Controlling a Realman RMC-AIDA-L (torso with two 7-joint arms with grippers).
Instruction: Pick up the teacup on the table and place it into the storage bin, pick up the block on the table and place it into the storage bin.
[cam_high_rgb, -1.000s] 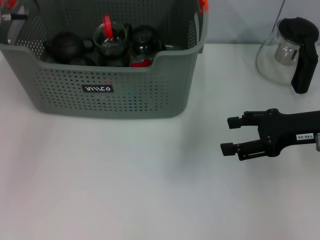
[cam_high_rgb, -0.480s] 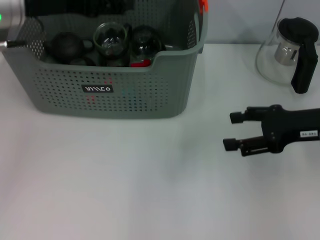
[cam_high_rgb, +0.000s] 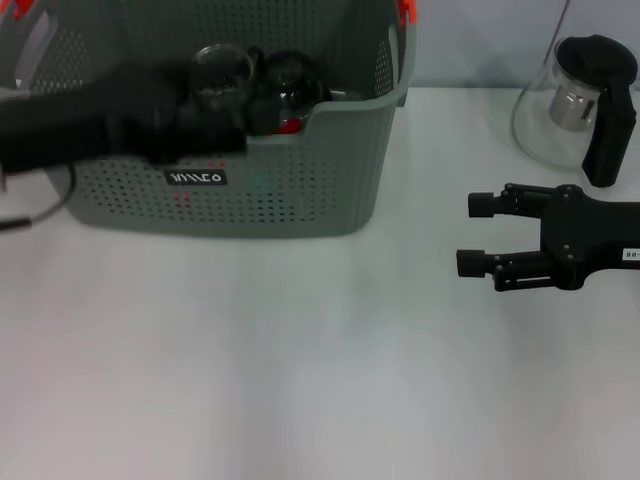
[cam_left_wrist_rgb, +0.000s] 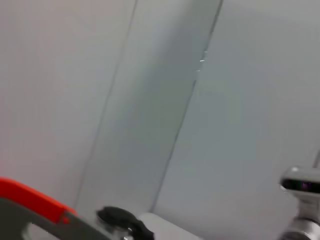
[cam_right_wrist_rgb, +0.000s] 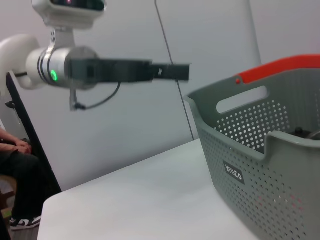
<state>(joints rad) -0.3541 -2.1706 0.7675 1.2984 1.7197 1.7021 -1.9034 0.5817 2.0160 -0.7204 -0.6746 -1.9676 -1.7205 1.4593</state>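
Head view: the left gripper (cam_high_rgb: 225, 130), blurred, is reaching from the left across the near rim of the storage bin (cam_high_rgb: 300, 190); whether it is released or clenched cannot be told. Dark teapots and glassware are sitting inside the bin. Farther right, the right gripper (cam_high_rgb: 478, 234) is hovering released over the table (cam_high_rgb: 300, 380), near a glass pitcher (cam_high_rgb: 580, 105).

Desk (cam_high_rgb: 300, 380): white, plain surface.
Storage bin (cam_high_rgb: 300, 190): grey-green, perforated, stood on the far left part of the desk.
Glass pot (cam_high_rgb: 578, 105): black-handled, stood at the far right, well apart from the bin.
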